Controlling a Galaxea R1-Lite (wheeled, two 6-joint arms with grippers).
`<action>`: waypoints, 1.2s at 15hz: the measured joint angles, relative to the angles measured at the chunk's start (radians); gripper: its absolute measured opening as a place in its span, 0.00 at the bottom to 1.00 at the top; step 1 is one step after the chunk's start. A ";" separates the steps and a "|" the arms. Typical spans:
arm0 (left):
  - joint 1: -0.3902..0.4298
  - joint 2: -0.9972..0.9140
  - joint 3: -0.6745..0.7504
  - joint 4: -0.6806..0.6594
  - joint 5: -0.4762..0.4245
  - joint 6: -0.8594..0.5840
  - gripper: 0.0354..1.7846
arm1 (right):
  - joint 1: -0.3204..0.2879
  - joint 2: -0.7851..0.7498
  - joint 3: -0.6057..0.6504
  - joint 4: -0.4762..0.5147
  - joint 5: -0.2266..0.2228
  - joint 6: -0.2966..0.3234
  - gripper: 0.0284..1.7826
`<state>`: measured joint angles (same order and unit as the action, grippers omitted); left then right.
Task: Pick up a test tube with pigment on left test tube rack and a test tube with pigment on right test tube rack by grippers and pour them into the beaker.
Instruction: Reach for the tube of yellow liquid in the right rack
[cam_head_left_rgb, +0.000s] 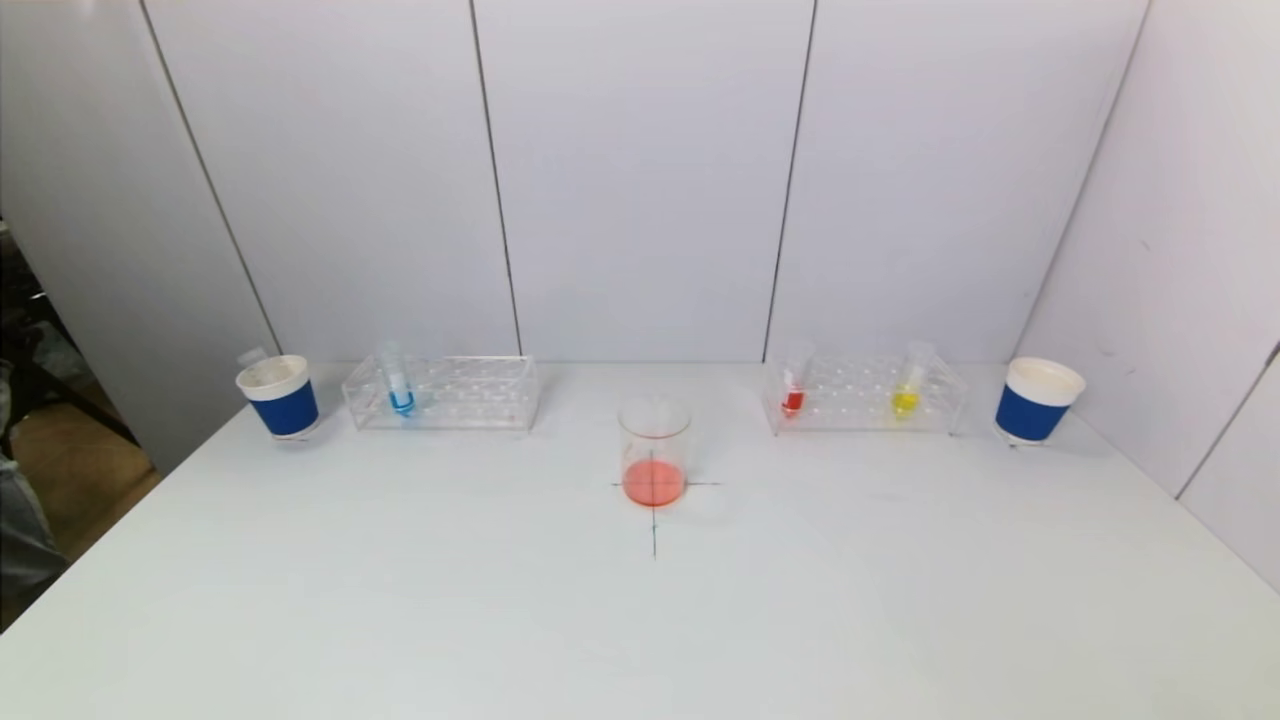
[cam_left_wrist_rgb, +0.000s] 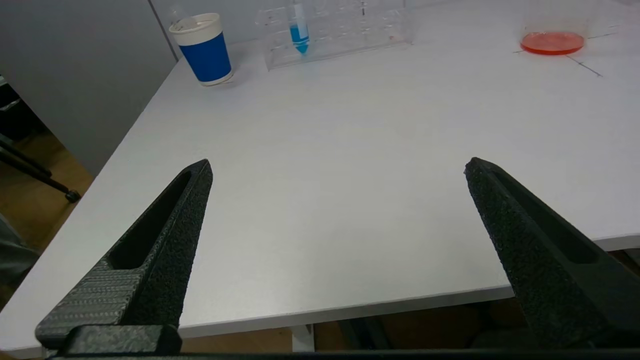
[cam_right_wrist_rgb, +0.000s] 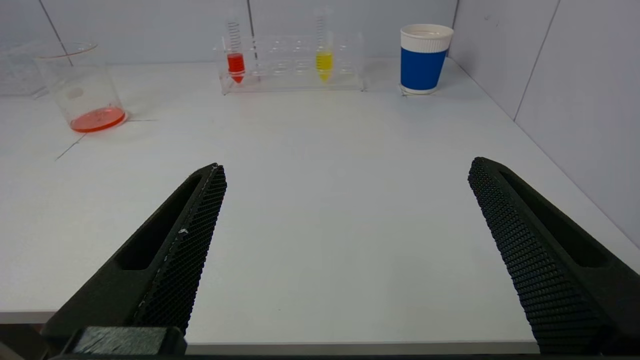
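Note:
A clear beaker (cam_head_left_rgb: 654, 450) with orange-red liquid stands mid-table on a drawn cross; it also shows in the right wrist view (cam_right_wrist_rgb: 82, 90) and the left wrist view (cam_left_wrist_rgb: 552, 35). The left rack (cam_head_left_rgb: 445, 392) holds a tube of blue pigment (cam_head_left_rgb: 399, 385), also in the left wrist view (cam_left_wrist_rgb: 299, 30). The right rack (cam_head_left_rgb: 865, 394) holds a red tube (cam_head_left_rgb: 794, 385) and a yellow tube (cam_head_left_rgb: 908, 385), also in the right wrist view (cam_right_wrist_rgb: 235, 55) (cam_right_wrist_rgb: 324, 55). My left gripper (cam_left_wrist_rgb: 337, 167) and right gripper (cam_right_wrist_rgb: 347, 170) are open and empty at the table's near edge, out of the head view.
A blue-and-white paper cup (cam_head_left_rgb: 279, 396) stands left of the left rack, with something clear sticking out of it. Another cup (cam_head_left_rgb: 1036, 400) stands right of the right rack. White wall panels close the back and right side. The table's left edge drops to the floor.

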<state>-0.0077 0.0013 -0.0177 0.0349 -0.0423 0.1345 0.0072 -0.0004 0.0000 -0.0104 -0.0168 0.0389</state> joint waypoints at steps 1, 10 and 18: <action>0.000 -0.002 0.005 -0.007 0.001 -0.013 0.99 | 0.000 0.000 0.000 0.000 0.000 0.000 0.99; 0.000 -0.003 0.016 -0.033 0.040 -0.099 0.99 | 0.000 0.000 0.000 0.000 0.000 0.001 0.99; 0.000 -0.003 0.016 -0.033 0.041 -0.103 0.99 | 0.000 0.000 0.000 0.000 -0.002 -0.001 0.99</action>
<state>-0.0077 -0.0017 -0.0017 0.0017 -0.0017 0.0317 0.0072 -0.0004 0.0000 -0.0100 -0.0187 0.0379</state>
